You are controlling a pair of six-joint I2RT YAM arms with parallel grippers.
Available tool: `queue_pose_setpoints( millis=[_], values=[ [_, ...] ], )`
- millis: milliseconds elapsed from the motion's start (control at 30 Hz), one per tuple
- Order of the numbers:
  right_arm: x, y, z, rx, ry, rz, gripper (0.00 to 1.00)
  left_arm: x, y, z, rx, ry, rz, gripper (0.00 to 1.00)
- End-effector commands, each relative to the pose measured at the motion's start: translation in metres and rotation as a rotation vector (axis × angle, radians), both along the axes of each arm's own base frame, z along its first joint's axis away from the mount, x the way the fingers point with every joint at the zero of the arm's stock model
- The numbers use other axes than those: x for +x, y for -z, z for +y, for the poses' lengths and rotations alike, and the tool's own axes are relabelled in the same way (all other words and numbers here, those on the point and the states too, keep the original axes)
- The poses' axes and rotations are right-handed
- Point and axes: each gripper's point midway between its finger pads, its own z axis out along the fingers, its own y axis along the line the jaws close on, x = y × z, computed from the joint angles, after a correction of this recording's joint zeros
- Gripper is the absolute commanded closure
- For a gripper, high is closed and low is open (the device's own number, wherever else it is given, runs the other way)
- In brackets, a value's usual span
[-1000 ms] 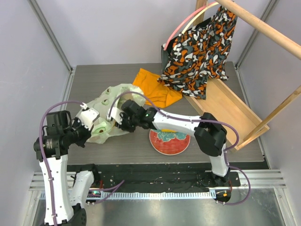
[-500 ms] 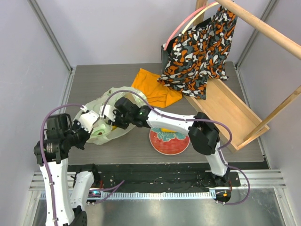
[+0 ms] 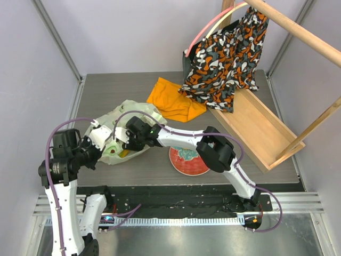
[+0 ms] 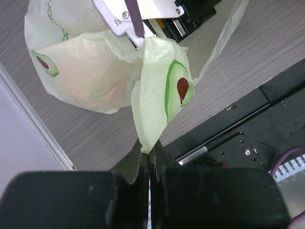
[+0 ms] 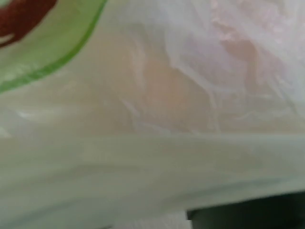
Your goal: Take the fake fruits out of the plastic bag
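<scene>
- Plastic bag (image 3: 137,110): pale green and crumpled, bulk resting on the left-centre of the grey table (image 3: 106,90), between the two wrists. Avocado print (image 4: 178,88) on the film.
- left gripper (image 4: 150,160): jaws pressed together on a pinched fold of the bag's edge. The film comes out of the fingertips as a narrow peak that widens into the rest of the bag.
- right gripper (image 3: 121,140): reaches in from the right, head at the bag's mouth and touching the film. In the left wrist view its white-and-black body (image 4: 152,14) sits at the top, pushed against the plastic.
- Right jaw state: at least partly open; can't tell how far, or whether they're moving. The fingertips are hidden by plastic in the left wrist view, and the right wrist view is mostly blurred film (image 5: 152,143) up against the lens.
- fake fruits (image 4: 97,90): one yellow piece shows at the bag's mouth, the rest seen only as a peach-orange blur through the film, inside the bag. Can't separate individual pieces in the blur. The right wrist view shows the same warm tint behind the plastic.
- red plate (image 3: 184,169): on the table just right of the bag, partly covered by the right forearm.
- orange cloth (image 3: 173,101): just beside the bag's far-right side.
- patterned fabric bag (image 3: 226,58): hangs on the wooden rack (image 3: 261,125) at far right, well apart from the plastic bag.
</scene>
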Motion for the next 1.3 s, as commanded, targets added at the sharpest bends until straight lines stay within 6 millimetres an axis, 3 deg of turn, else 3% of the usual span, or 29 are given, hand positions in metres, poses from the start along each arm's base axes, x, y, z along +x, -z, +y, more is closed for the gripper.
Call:
queue_pose_setpoints(
  millis=[0,67,100,267,367,467,500,633,767,800,833,900,967,1100,1133,1167,1267],
  values=[
    [0.012,-0.020,0.015,0.067,-0.013,-0.076,0.57,-0.028,0.011,-0.010,-0.058,-0.005,0.122,1.00],
    [0.011,-0.024,0.017,0.077,-0.016,-0.073,0.79,-0.028,0.011,-0.010,-0.062,-0.007,0.118,1.00],
    [0.011,-0.027,0.018,0.080,-0.014,-0.076,0.84,-0.027,0.011,-0.010,-0.061,-0.006,0.118,1.00],
    [0.011,-0.058,0.002,0.091,-0.008,-0.100,0.92,-0.024,0.011,-0.012,-0.074,-0.012,0.103,1.00],
    [0.002,-0.074,-0.011,0.102,-0.019,-0.093,0.91,-0.022,0.013,-0.013,-0.085,-0.014,0.108,1.00],
    [-0.011,-0.068,-0.013,0.097,-0.071,-0.065,0.69,-0.021,0.014,-0.013,-0.087,-0.016,0.107,1.00],
    [-0.011,-0.065,-0.013,0.092,-0.071,-0.062,0.56,-0.021,0.013,-0.013,-0.085,-0.014,0.105,1.00],
    [-0.004,-0.053,0.002,0.093,-0.061,-0.095,0.45,-0.022,0.011,-0.013,-0.085,-0.014,0.111,1.00],
    [0.000,-0.057,0.026,0.123,-0.107,-0.140,0.41,-0.024,0.004,-0.015,-0.095,-0.019,0.106,1.00],
    [0.000,-0.048,0.030,0.114,-0.115,-0.137,0.41,-0.025,0.003,-0.015,-0.094,-0.018,0.105,1.00],
    [0.001,-0.055,0.039,0.139,-0.129,-0.158,0.40,-0.028,0.001,-0.015,-0.091,-0.019,0.111,1.00],
    [0.000,-0.044,0.049,0.140,-0.144,-0.153,0.39,-0.030,0.000,-0.014,-0.088,-0.019,0.120,1.00],
    [-0.006,-0.049,0.062,0.148,-0.184,-0.175,0.39,-0.035,-0.001,-0.014,-0.083,-0.017,0.128,1.00],
    [-0.024,-0.042,0.075,0.168,-0.267,-0.140,0.38,-0.039,-0.005,-0.014,-0.081,-0.023,0.129,1.00],
    [-0.029,-0.029,0.072,0.128,-0.282,-0.118,0.40,-0.040,-0.007,-0.014,-0.082,-0.025,0.126,1.00],
    [-0.034,-0.029,0.075,0.126,-0.298,-0.123,0.42,-0.041,-0.008,-0.015,-0.086,-0.030,0.128,1.00],
    [-0.030,-0.029,0.074,0.132,-0.267,-0.137,0.63,-0.043,-0.011,-0.015,-0.093,-0.041,0.118,1.00]
  ],
)
